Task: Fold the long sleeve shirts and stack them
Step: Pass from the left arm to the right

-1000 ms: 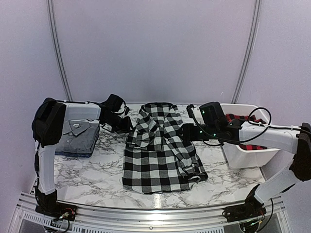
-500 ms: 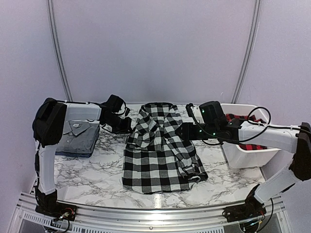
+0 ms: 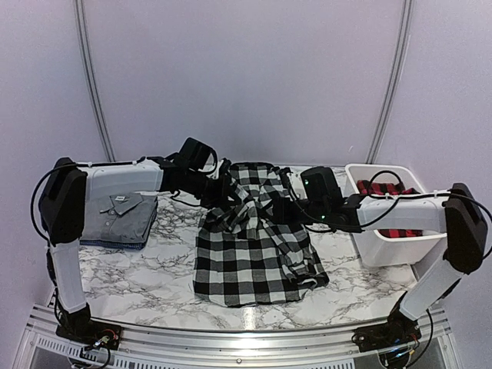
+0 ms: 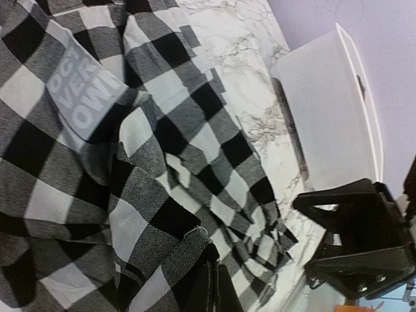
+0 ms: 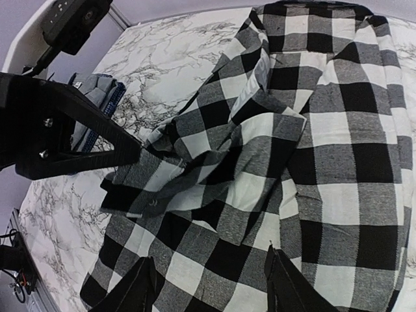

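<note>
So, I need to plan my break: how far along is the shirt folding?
Done: the grey shirt lies folded on the left. In hand: the left gripper, shut on the black-and-white checked shirt, holds its edge up; the right gripper hovers open. Left: the red-and-black checked shirt sits in the white bin.

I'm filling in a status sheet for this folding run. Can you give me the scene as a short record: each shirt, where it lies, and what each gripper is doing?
checked shirt: black-and-white, spread on the marble table, its left part bunched and lifted
grey shirt: folded, at the table's left side
red-and-black shirt: inside the white bin, at the right
left gripper: shut on a fold of the checked shirt
right gripper: open over the checked shirt, holding nothing
</note>
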Action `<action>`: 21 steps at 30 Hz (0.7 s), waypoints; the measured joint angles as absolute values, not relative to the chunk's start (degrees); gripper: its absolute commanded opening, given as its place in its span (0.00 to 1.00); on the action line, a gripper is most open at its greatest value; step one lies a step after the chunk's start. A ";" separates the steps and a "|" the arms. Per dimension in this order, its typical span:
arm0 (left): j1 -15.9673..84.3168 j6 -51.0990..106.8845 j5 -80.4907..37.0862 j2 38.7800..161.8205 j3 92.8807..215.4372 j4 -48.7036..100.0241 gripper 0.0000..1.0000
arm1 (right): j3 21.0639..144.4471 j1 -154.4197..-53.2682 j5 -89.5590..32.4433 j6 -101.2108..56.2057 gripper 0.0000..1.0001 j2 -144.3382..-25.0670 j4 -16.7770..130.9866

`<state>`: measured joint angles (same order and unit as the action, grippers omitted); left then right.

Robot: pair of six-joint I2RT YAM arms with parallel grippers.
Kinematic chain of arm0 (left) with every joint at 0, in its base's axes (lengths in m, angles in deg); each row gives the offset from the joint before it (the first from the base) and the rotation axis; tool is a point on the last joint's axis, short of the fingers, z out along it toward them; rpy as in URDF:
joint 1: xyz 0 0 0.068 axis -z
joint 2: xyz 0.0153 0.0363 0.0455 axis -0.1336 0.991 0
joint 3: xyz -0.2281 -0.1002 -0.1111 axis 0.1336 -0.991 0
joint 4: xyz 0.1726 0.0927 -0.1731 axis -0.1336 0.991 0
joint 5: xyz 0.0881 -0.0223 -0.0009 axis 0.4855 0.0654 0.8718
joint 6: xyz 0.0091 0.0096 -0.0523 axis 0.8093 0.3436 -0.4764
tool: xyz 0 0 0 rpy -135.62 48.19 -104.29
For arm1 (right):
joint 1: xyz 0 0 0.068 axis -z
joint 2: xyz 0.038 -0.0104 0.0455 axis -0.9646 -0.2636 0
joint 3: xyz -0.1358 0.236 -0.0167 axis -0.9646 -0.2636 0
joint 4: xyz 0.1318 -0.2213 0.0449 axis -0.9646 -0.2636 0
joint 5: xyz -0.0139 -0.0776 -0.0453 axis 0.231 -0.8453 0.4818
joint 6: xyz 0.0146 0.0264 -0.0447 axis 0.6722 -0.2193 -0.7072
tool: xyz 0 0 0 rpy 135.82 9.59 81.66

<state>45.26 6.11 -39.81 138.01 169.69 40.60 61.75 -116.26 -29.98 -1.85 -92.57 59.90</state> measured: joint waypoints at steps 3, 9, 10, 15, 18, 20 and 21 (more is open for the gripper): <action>46.57 0.77 -41.69 137.10 167.42 35.99 0.00 | 61.75 -117.46 -29.39 -0.85 0.53 -94.34 62.89; 48.10 -12.06 -43.09 136.70 159.72 24.93 0.00 | 61.73 -120.30 -29.26 1.49 0.54 -96.04 68.55; 48.19 -13.65 -43.05 136.70 159.09 24.04 0.00 | 61.67 -120.69 -29.37 1.97 0.54 -96.22 69.40; 48.76 -19.71 -42.96 136.70 159.07 19.82 0.00 | 61.53 -122.00 -30.20 3.24 0.54 -97.16 71.81; 49.11 -22.72 -42.94 136.70 159.09 17.50 0.00 | 60.79 -122.16 -31.01 4.18 0.54 -97.71 72.68; 49.35 -24.82 -42.96 136.70 159.09 15.91 0.00 | 59.68 -122.16 -31.86 4.90 0.54 -97.71 73.25; 49.41 -25.69 -42.98 136.70 159.09 15.23 0.00 | 59.13 -122.16 -32.34 5.23 0.54 -97.71 73.47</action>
<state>49.41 -25.69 -42.98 136.70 159.09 15.23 59.13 -122.16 -32.34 5.23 -97.71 73.47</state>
